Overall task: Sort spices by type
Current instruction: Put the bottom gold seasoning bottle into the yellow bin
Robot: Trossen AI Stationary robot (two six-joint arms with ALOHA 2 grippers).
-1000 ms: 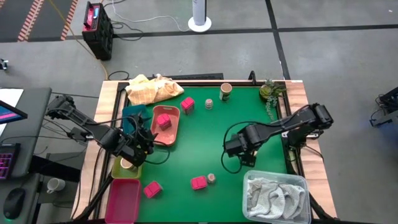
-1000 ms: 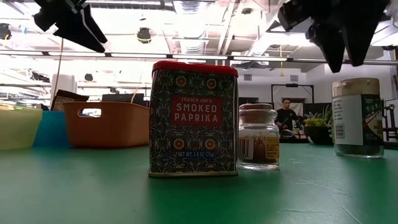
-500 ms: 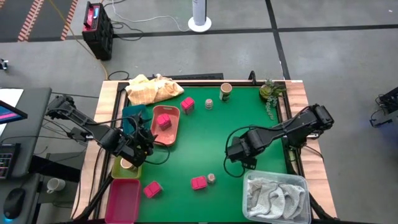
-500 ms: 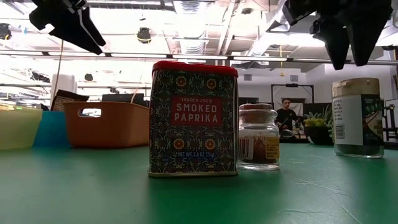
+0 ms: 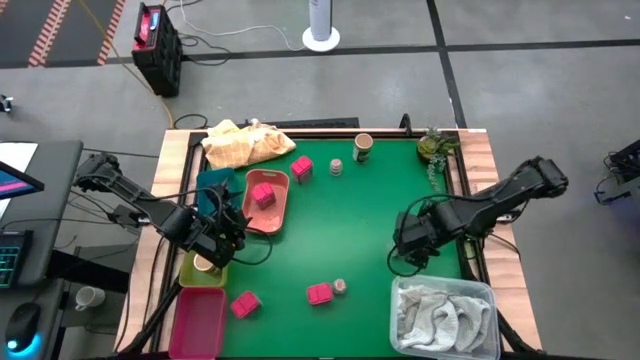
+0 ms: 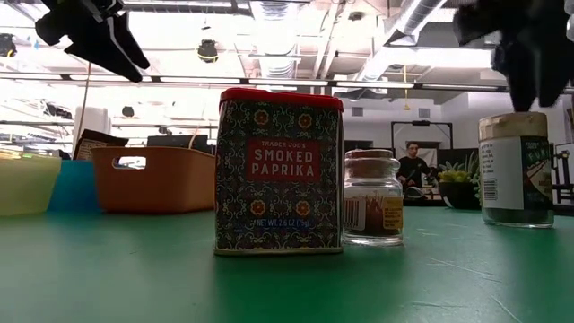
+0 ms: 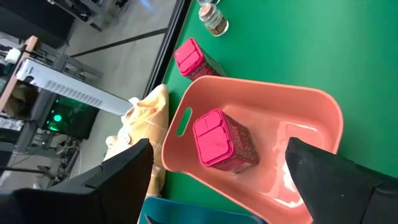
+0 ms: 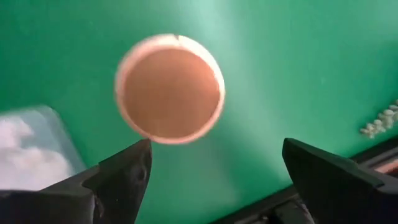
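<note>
The low view reads the label on the smoked paprika tin, with a cork-lidded glass jar just right of it (from above, only pink and tan dots). Left gripper hovers fingers spread beside the salmon tray holding another pink tin. Right gripper, fingers released, hangs over a tan round lid.

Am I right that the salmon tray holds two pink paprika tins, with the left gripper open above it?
Not quite: the salmon tray holds one pink tin, as the left wrist view shows; another stands outside it. The left gripper is open.
</note>
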